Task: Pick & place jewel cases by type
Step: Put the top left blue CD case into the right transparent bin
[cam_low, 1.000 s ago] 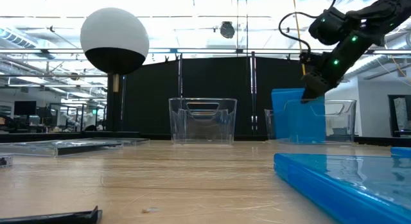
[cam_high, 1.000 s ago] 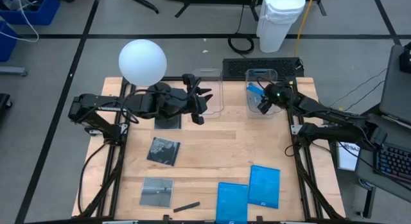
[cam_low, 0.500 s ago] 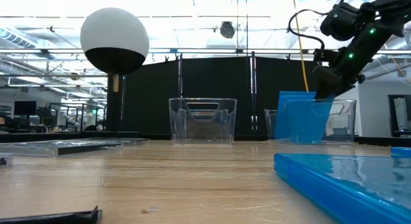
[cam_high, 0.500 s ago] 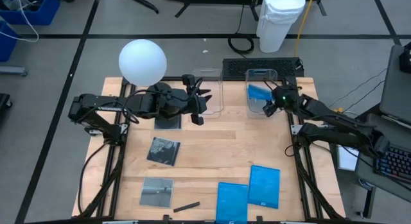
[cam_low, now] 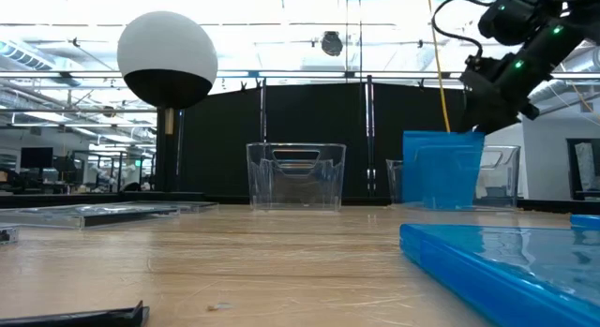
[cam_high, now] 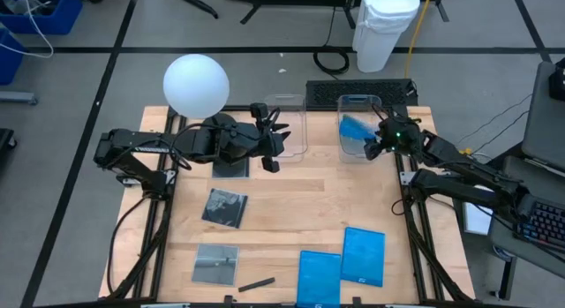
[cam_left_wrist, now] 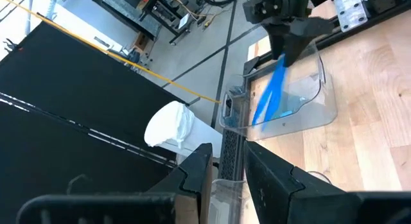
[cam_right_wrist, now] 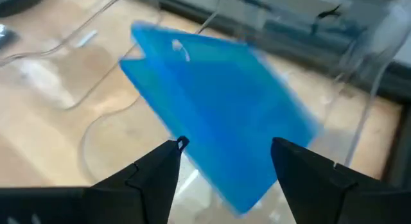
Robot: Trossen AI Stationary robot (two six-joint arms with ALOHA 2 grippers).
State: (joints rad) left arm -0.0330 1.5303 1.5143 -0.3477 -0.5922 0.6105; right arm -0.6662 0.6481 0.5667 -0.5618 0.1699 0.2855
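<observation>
- Right now right gripper (cam_high: 371, 147) spread, off blue case (cam_high: 354, 129) leaning in right clear tub (cam_high: 360, 103).
- Left gripper (cam_high: 272, 140) by left tub (cam_high: 287, 103); grip state unclear.

One blue case (cam_high: 354, 129) tilted in tub; two blue cases (cam_high: 363, 255), three dark cases (cam_high: 225, 207) flat on table.

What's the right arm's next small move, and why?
Probably lower the right gripper back into the right tub and press the blue case flat. Its fingers are open, and the blue case stands tilted inside the tub, apart from them, so it still needs pressing flat. The left gripper waits by the other tub.
</observation>
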